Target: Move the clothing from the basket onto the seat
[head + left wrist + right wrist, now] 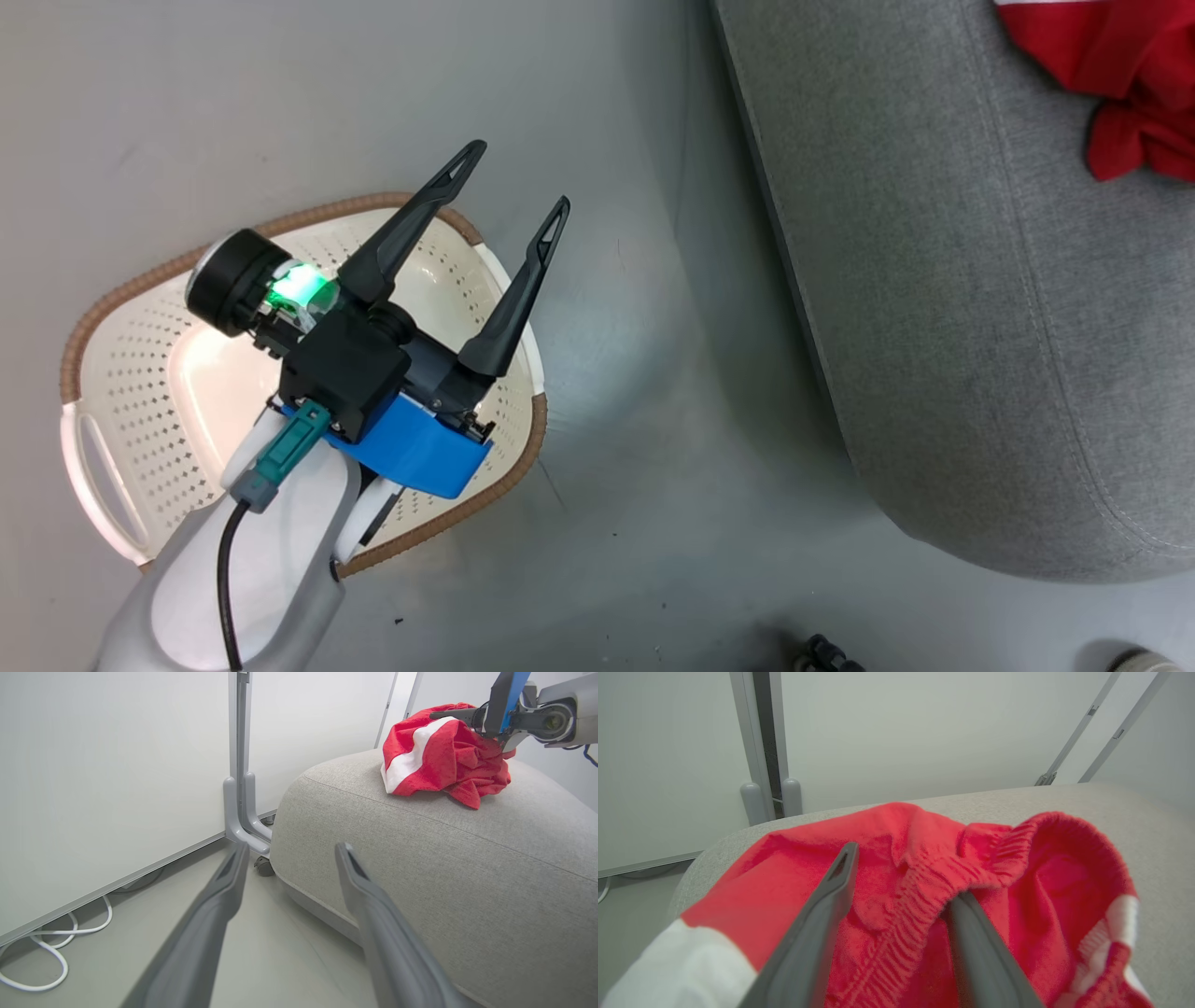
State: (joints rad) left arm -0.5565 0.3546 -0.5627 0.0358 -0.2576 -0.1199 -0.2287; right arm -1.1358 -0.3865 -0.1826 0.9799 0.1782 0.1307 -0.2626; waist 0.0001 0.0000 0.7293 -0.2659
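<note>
The basket [131, 373] shows bare floor — clothing [444, 760] lies on the seat [980, 280].

Left arm comes in from the lower left of the head view, pale forearm [271, 579] angled up and to the right, blue wrist bracket [415, 453] at the end and a green light [297, 286] glowing next to it. On that arm the left end effector [515, 187] has both dark fingers splayed wide in a V. Over in its own wrist view, the right end effector [906, 872] has its fingers parted too, with the right-hand tip covered.
</note>
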